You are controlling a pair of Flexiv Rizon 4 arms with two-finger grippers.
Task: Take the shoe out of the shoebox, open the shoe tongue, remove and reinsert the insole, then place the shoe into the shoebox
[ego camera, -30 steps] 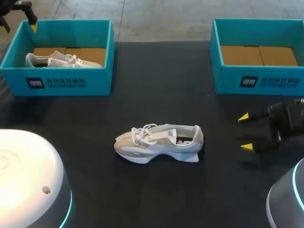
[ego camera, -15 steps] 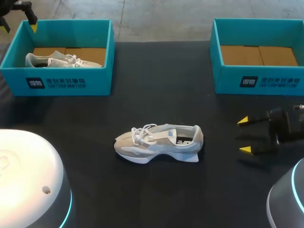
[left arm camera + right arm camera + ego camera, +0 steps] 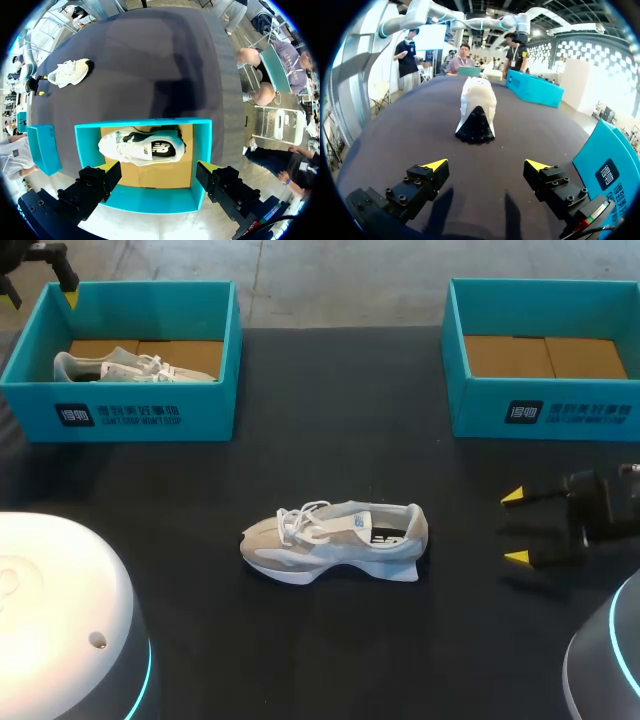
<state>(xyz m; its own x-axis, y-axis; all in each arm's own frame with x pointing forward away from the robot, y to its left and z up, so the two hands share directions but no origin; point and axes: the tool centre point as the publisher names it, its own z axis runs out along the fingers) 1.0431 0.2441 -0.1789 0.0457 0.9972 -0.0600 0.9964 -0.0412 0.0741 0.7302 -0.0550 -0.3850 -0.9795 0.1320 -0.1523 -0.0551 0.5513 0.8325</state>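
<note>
Beige-and-white laced shoe (image 3: 335,543) stands on its sole; left fingers (image 3: 102,180) and right fingers (image 3: 517,556) wide apart, empty.

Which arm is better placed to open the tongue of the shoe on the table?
Right, probably. The right end effector sits open, aimed at the shoe's heel, nothing between. The left end effector hangs open over the far shoebox.

Our left gripper (image 3: 40,297) hung at the far left corner of the head view, pointing straight down, its yellow-tipped fingers (image 3: 107,169) spread wide apart. Our right arm (image 3: 600,508) reached in low from the right side, with the right gripper (image 3: 515,527) held level and aimed toward the middle, its two fingers (image 3: 436,164) likewise parted, one beside the other.
</note>
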